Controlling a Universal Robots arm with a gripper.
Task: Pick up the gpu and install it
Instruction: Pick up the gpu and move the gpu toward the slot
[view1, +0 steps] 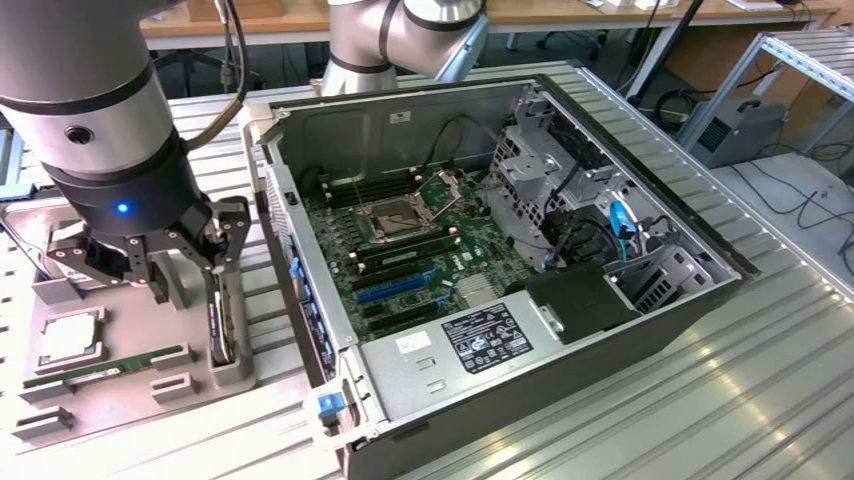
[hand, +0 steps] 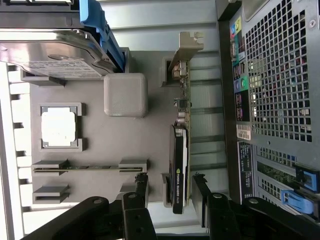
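Ribbed metal workbench (view1: 707, 400) carried an open computer case (view1: 441, 385) lying on its side, its motherboard (view1: 416, 262) facing up so that cards could be pushed down into it. To the exterior view's left of the case sat a grey fixture tray (view1: 120, 405), moulded with slots that kept each part in a known pose: a processor (view1: 70, 338) lay flat in its pocket, and a green memory stick (view1: 107, 366) stood on edge between small posts. A hard drive (hand: 45, 50) rested at the tray's far end.

The gpu (hand: 179, 150) stood on its long edge in the tray's slot nearest the case, its silver bracket (hand: 187, 45) pointing away from the arm. Judging by this, it was held upright so both thin faces could be reached from above.

The gripper (hand: 170, 182) hung directly over the card with its jaws spread wide, one finger on each side and neither touching it. The card remained in its slot, not yet lifted.
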